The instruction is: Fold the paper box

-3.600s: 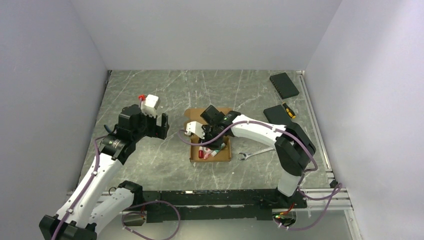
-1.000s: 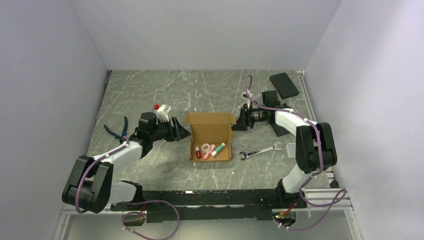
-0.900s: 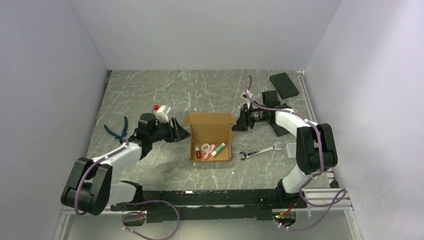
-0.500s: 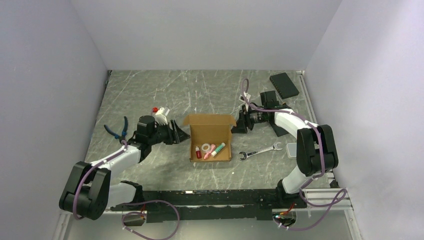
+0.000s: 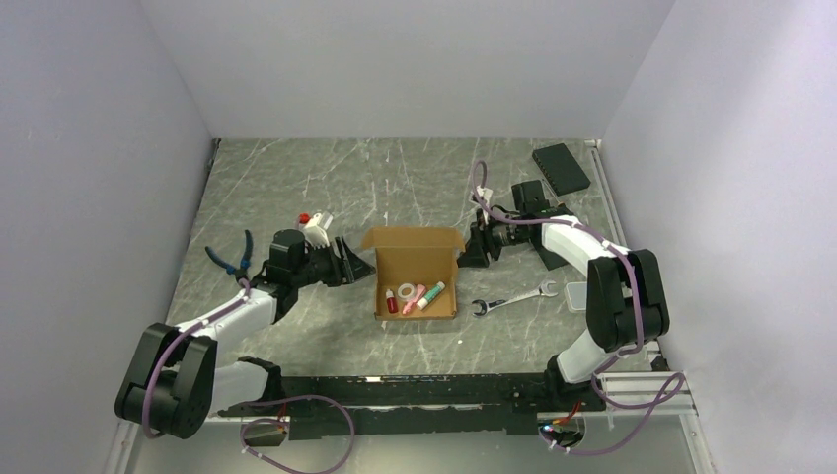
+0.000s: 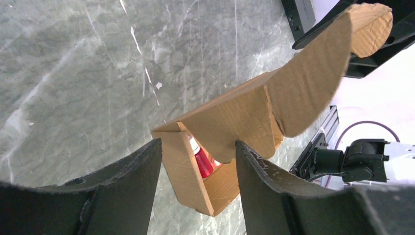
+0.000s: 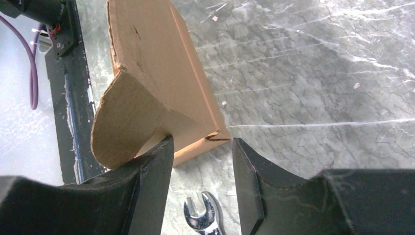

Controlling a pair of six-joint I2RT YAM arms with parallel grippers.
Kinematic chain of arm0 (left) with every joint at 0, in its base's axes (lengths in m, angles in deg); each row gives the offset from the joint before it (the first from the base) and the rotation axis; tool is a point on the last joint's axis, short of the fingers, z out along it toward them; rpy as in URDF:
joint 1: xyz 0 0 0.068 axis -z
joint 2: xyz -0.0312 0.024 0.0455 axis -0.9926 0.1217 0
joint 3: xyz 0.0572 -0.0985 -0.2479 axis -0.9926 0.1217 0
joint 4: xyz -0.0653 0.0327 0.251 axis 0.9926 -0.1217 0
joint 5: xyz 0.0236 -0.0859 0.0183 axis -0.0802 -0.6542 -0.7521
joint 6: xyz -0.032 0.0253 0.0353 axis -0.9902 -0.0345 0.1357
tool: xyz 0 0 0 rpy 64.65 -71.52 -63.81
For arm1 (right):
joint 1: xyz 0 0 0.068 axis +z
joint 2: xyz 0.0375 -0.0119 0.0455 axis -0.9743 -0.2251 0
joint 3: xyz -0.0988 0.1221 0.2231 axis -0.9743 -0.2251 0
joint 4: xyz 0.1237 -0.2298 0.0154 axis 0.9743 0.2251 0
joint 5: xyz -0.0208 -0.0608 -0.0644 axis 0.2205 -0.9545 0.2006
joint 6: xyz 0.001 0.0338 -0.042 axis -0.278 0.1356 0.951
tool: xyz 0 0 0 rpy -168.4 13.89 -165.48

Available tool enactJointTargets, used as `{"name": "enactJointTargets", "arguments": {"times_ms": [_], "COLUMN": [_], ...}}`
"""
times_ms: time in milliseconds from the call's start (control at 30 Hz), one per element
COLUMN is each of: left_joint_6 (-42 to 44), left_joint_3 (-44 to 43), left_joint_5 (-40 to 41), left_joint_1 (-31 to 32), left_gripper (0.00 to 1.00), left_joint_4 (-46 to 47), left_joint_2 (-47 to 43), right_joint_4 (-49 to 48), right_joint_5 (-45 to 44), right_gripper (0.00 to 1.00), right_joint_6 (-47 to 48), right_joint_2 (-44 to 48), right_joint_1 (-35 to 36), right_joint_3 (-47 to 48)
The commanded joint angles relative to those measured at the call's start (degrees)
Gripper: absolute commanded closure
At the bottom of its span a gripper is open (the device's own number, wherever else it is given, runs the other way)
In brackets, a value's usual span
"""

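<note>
Closest in, a black mounting rail (image 5: 415, 393) runs along the table's near edge. Beyond it spreads a grey-green marble-patterned tabletop (image 5: 296, 178) veined in white, shut in on three sides by plain white walls (image 5: 415, 59). A combination wrench (image 5: 508, 299) lies on the stone on the near side of the right fingers (image 7: 147, 196), and a small clear plastic case (image 5: 574, 294) sits well out to their right. The paper box (image 5: 416, 259) rests open on the surface between the two sets of fingers, tray up, with a small red bottle (image 6: 201, 164) and other small items (image 5: 419, 293) inside and its rounded side flaps raised. The left gripper (image 6: 198, 147) lies low just beside the box's left wall. Its fingers (image 6: 122, 186) are spread and released, with the box corner showing in the gap beyond their tips. The right gripper (image 7: 201, 147) is at the box's far right corner, likewise spread and gripping nothing; whether a flap edge touches one fingertip cannot be told. Blue-handled pliers (image 5: 237, 259) lie well behind the left fingers, beside that forearm. A flat black pad (image 5: 561, 167) sits far beyond the right fingers, near the back wall.
</note>
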Motion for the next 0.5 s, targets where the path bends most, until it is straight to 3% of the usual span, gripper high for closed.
{"name": "enactJointTargets", "arguments": {"times_ms": [0, 467], "left_joint_6": [-1.3, -0.5], "left_joint_3": [-0.8, -1.8], "left_joint_5": [-0.7, 0.4], "left_joint_1": [0.4, 1.1], "left_gripper": [0.39, 0.39], "left_joint_4": [0.1, -6.8], "left_joint_2": [-1.1, -4.9], "right_joint_4": [0.4, 0.5], "right_joint_5": [-0.2, -3.0], "right_gripper": [0.48, 0.43], "right_joint_6": [3.1, 7.9], "right_joint_2": [2.6, 4.0], "right_joint_1": [0.5, 3.0], "right_joint_3": [2.1, 1.5]}}
